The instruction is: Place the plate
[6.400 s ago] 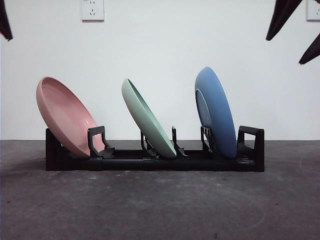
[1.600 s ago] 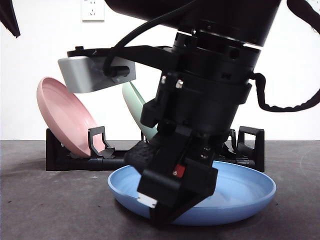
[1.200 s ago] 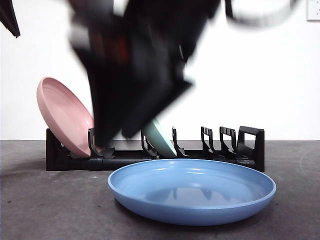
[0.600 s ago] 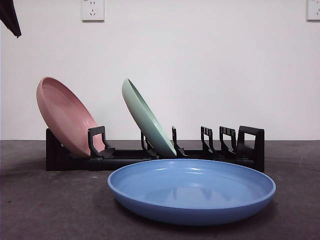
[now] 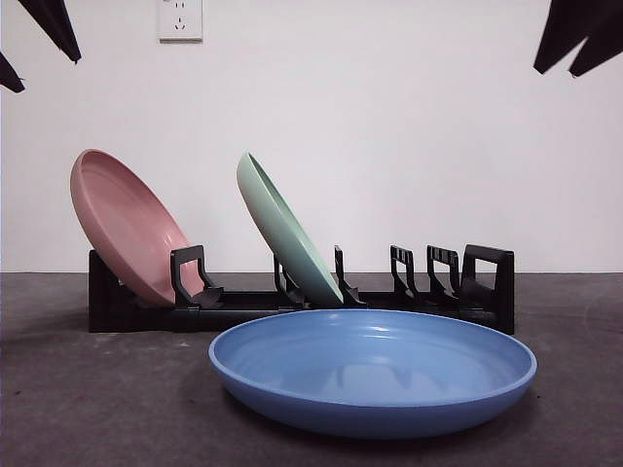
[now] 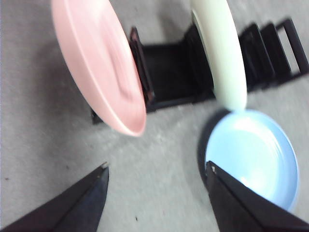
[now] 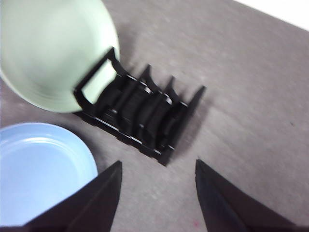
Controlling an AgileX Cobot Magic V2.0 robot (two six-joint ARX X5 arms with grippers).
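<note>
Blue plate (image 5: 373, 371) flat on bench (image 5: 88, 399), near front edge, just before black rack (image 5: 292, 297). Pink plate (image 5: 127, 226), green plate (image 5: 285, 232) lean in rack. Left gripper (image 6: 154, 179), right gripper (image 7: 157, 176) raised, jaws apart, empty.

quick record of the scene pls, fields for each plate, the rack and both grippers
blue plate: flat on the table, in front of the rack, nothing holding it
pink plate: leaning in one end of the rack
green plate: leaning in a middle slot
rack: black, slots at the far end hold nothing
left gripper: fingers open, raised, holding nothing
right gripper: fingers open, raised, holding nothing
</note>
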